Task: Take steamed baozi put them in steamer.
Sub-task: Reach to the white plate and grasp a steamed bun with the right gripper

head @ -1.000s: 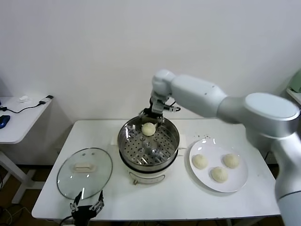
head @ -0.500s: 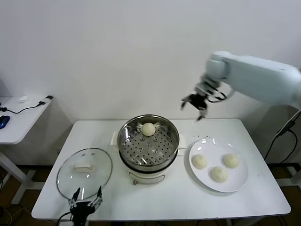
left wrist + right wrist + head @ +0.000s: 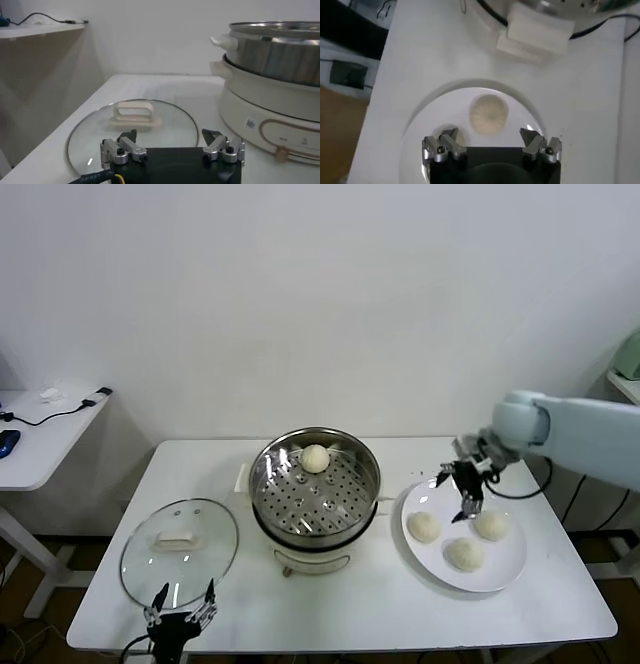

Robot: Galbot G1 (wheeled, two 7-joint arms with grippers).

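Hovering your released right end effector [image 3: 464, 489] above the plate [image 3: 505, 575], descend onto the baozi [image 3: 489, 114] just below for the steamer [image 3: 315, 484].

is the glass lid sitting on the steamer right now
No, the glass lid lies flat on the table beside the steamer, whose basket is uncovered with one baozi inside.
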